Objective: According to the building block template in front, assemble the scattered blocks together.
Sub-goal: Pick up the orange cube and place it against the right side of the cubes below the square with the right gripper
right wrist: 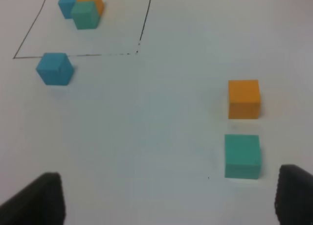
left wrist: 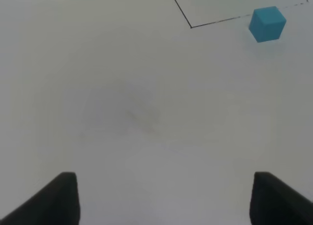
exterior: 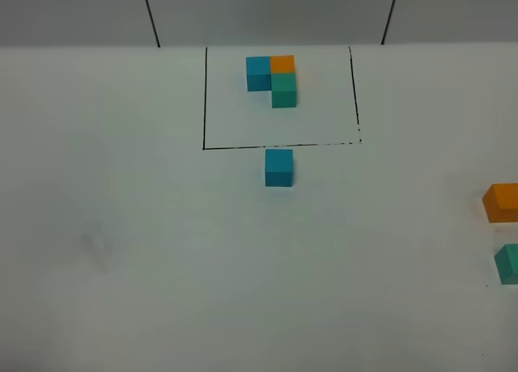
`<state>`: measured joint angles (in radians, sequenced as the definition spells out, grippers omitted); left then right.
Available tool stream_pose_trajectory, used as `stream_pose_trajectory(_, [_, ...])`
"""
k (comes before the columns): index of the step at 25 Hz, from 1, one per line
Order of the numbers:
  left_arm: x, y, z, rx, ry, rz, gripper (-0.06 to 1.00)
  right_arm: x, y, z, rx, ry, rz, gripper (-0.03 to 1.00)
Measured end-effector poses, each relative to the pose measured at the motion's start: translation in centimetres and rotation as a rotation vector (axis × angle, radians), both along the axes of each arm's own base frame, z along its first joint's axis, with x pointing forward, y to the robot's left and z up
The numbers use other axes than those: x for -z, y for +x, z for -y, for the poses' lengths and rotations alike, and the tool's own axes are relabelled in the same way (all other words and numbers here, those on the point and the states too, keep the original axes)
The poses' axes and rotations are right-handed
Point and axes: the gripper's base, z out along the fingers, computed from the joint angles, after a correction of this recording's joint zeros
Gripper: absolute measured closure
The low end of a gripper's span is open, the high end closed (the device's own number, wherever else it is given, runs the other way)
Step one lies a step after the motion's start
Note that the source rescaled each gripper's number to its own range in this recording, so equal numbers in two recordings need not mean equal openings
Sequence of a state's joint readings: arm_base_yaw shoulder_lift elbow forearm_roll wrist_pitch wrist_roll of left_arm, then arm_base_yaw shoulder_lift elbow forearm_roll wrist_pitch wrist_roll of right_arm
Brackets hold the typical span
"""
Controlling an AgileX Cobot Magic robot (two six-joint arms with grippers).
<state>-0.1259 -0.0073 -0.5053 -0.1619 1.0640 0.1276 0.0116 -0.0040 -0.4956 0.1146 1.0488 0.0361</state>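
Observation:
The template (exterior: pixel 273 78) is an L of sky-blue, orange and teal-green cubes inside a hand-drawn black rectangle (exterior: pixel 205 105) at the back of the table; it also shows in the right wrist view (right wrist: pixel 82 8). The loose sky-blue cube (exterior: pixel 279 167) sits just in front of the rectangle's front line, seen too in both wrist views (left wrist: pixel 267 23) (right wrist: pixel 55 68). The loose orange cube (exterior: pixel 502 202) (right wrist: pixel 243 98) and teal-green cube (exterior: pixel 508 264) (right wrist: pixel 242 155) lie at the far right edge. My left gripper (left wrist: pixel 164 198) and right gripper (right wrist: pixel 168 198) are open and empty, both out of the exterior view.
The table is a plain white surface (exterior: pixel 162 259). A grey back wall with two dark vertical seams (exterior: pixel 150 14) runs behind the template. The orange and teal-green cubes are partly cut off by the exterior view's right edge.

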Motion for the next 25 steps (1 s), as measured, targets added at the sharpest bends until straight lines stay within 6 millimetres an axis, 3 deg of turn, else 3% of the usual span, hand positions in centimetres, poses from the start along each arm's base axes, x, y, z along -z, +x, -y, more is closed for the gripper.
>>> stream_pose_trajectory(9, [0.0, 0.07, 0.07, -0.054, 0.0, 0.0, 0.56, 0.0, 0.0, 0.0, 0.0, 0.0, 0.0, 0.23])
stream_pose_trajectory(25, [0.0, 0.14, 0.18, -0.123, -0.018, -0.004, 0.57, 0.0, 0.0, 0.0, 0.0, 0.0, 0.0, 0.23])
